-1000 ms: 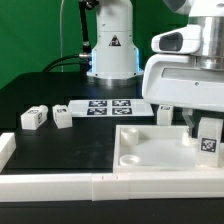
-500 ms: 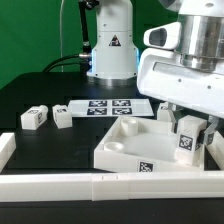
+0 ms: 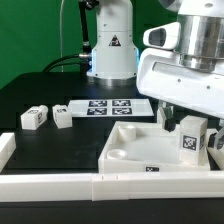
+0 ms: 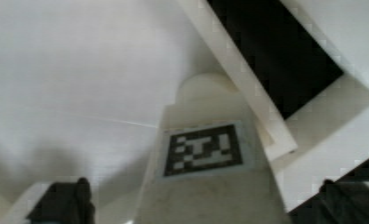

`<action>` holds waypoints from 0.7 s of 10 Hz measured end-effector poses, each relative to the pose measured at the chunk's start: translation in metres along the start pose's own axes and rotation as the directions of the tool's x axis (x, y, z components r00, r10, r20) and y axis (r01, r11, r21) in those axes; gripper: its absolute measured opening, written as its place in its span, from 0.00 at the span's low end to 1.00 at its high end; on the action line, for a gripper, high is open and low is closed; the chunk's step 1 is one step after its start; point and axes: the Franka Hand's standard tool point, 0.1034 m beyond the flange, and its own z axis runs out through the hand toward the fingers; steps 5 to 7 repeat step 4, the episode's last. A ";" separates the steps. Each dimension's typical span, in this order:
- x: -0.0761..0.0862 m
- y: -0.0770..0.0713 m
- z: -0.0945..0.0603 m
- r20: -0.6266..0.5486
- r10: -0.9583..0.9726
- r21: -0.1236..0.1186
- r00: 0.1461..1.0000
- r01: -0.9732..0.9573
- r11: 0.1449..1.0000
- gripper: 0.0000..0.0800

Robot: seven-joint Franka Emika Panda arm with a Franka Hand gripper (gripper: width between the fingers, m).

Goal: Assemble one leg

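A leg (image 3: pixel 190 143), a chunky white block with a square tag, stands upright at the right corner of the large white panel (image 3: pixel 135 150). My gripper (image 3: pixel 191 138) is over it, with one finger on each side. In the wrist view the leg (image 4: pixel 216 150) rises between the two dark fingertips (image 4: pixel 60 202), with a gap showing on both sides. The gripper (image 4: pixel 206 198) looks open. Two more legs (image 3: pixel 35 117) (image 3: pixel 63 117) lie on the black table at the exterior view's left. A further leg (image 3: pixel 167 119) shows partly behind the panel.
The marker board (image 3: pixel 105 107) lies behind the panel, in front of the robot base (image 3: pixel 112 50). A white rail (image 3: pixel 60 185) runs along the front edge, with a short return (image 3: pixel 6 148) at the exterior view's left.
The gripper came toward the exterior view's left over the leg. The panel turned and tipped up, then settled lower.
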 end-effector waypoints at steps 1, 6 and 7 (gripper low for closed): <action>0.000 0.000 0.000 0.000 0.000 0.000 1.000 0.000 1.000 0.81; 0.000 0.000 0.000 0.000 0.000 0.000 1.000 0.000 1.000 0.81; 0.000 0.000 0.000 0.000 0.000 0.000 1.000 0.000 1.000 0.81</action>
